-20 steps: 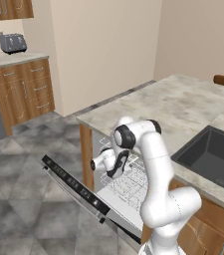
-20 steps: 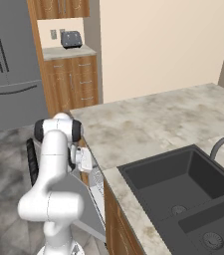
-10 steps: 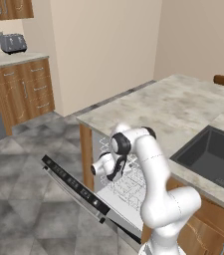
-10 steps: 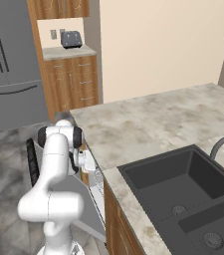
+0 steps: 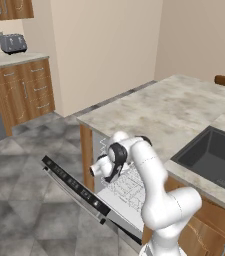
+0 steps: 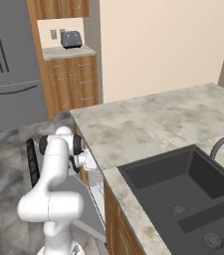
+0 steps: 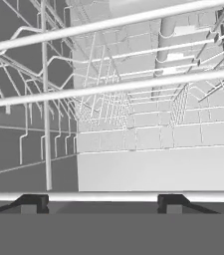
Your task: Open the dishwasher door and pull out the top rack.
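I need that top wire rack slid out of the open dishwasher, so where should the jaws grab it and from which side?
Grip the front rail of the pale silver-white wire top rack, coming from the lowered silver-grey dishwasher door's side; that thin horizontal bar runs straight across, right at the fingertips.

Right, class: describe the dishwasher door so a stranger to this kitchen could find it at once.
Find the marble-topped island with the dark sink. At its near end, the dishwasher door hangs open over the grey floor. Unlike the brown wooden cabinets, it is a flat panel with a black button strip.
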